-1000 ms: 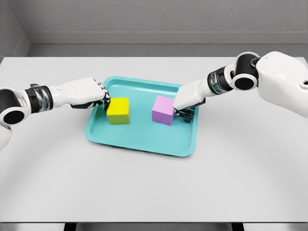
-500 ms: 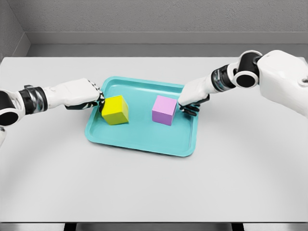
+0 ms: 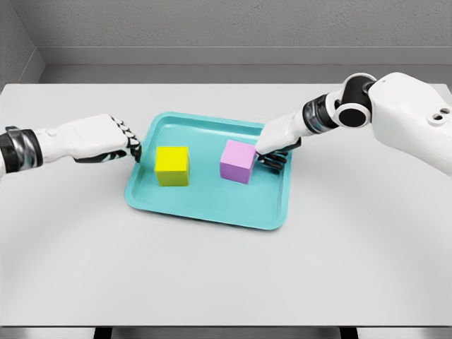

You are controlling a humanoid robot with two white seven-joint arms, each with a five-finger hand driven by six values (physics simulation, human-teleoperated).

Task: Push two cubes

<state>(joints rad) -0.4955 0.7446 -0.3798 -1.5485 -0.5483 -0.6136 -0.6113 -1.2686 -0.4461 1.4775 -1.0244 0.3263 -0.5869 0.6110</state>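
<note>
A: Panel, head view. Where did the two cubes lie?

B: Both sat flat inside the teal tray (image 3: 212, 212) on the grey table (image 3: 226, 275). The yellow cube (image 3: 172, 165) occupied the tray's left half, near its left wall; the pink cube (image 3: 237, 161) occupied the right half, towards the far right corner. The cubes were apart, with bare tray floor between them.

A: And the left hand?

B: The left hand (image 3: 106, 138) reached in from the picture's left and hovered over the table just outside the tray's left rim. Its fingers (image 3: 131, 145) were curled inward and held nothing. A visible gap separated the fingertips from the yellow cube, so hand and cube were not in contact.

A: The right hand?

B: The right hand (image 3: 277, 141) came in from the upper right, over the tray's right side. Its fingers (image 3: 272, 159) were bent under the palm, close against the pink cube's right face. They enclosed nothing. Whether they actually touched the face could not be told from this view
</note>
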